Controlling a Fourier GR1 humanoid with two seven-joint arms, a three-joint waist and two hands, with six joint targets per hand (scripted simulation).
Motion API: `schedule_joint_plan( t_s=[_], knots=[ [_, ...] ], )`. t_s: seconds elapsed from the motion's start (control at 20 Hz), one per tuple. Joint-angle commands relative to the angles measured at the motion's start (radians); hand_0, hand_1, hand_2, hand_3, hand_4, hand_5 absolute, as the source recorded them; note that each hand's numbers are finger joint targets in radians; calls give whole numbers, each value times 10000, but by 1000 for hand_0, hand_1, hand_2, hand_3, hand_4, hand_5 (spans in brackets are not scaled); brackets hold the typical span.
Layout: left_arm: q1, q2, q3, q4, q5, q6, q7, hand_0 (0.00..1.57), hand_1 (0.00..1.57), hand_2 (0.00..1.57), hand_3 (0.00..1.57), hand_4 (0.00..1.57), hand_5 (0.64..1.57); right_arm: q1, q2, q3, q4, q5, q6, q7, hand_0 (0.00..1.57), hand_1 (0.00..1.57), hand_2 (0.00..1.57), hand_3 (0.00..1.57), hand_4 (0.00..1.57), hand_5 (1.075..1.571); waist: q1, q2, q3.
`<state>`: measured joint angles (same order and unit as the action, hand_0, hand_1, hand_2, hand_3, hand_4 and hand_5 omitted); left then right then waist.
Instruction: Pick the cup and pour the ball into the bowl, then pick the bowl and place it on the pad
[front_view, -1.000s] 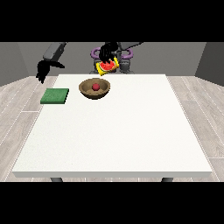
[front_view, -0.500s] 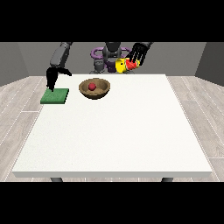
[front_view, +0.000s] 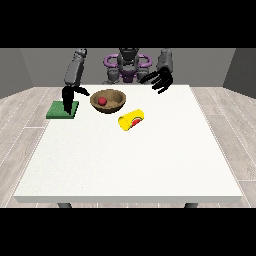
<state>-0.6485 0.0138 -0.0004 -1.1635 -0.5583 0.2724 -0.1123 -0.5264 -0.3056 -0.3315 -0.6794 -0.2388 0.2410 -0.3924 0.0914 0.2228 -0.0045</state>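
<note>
Inside bowl (front_view: 108, 100), ball (front_view: 102, 101), cup (front_view: 131, 120) toppled

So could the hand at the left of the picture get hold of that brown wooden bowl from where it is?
Probably yes. That hand hangs over the green square pad, right beside the brown wooden bowl, with nothing between them. The yellow cup lies on the bowl's other side, out of the way.

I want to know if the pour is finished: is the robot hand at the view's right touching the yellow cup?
Apart. In the front view, the robot hand is raised near the table's far edge, while the yellow cup lies on its side beside the bowl.
</note>
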Motion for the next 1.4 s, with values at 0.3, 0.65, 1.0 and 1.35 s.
schedule_joint_plan(
  t_s=[0.3, 0.65, 1.0, 1.35],
  knots=[
    [759, 56, 1302, 1394, 2316, -555, -1489, 0, 0, 0, 0, 0, 1523, 623, 812, 1106, -701, 493, -97, 896, 0, 0, 0, 0, 20, 1540, -1293, -842, 43],
    [817, 67, 781, 898, 2493, -1119, -1260, 0, 0, 0, 0, 0, 1546, 622, 1486, 997, 322, 548, -828, -42, 0, 0, 0, 0, 193, 1549, -401, -862, 50],
    [192, 95, 371, 161, 2582, -970, -1095, 0, 0, 0, 0, 0, 1556, 459, 998, 559, 1062, 277, -243, -885, 0, 0, 0, 0, 143, 1530, -70, 158, 54],
    [138, 339, 275, 63, 2656, -1492, -941, 0, 0, 0, 0, 0, 1561, 207, 2109, 558, 743, 84, -1217, -775, 0, 0, 0, 0, 242, 1532, 479, 129, 48]
  ],
)
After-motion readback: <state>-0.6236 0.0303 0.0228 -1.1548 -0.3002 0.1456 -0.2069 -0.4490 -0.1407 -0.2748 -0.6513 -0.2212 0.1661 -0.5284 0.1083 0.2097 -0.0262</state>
